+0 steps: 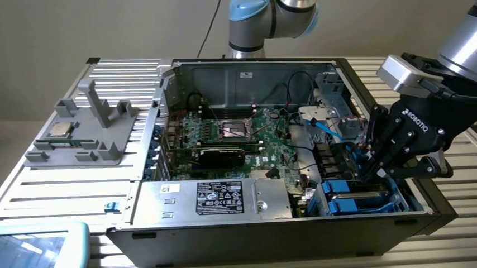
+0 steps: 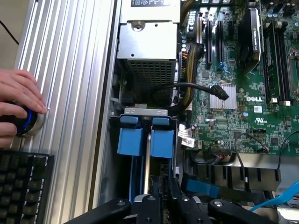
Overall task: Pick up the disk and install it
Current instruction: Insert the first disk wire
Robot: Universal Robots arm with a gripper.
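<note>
- Disk (image 1: 356,204) sits in the open computer case's (image 1: 261,233) drive bay, at the exterior view's right, blue rails showing.
- Pincer (image 1: 372,170) hangs low in that bay, close by it; whether it grips cannot be told.

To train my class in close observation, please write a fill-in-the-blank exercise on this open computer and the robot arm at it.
The gripper hangs over the drive bay, whose plastic tabs are coloured ____. The motherboard bears the brand name ____. A person's hand rests on a knob next to a black ____.
Missing words: blue; Dell; keyboard.
</note>
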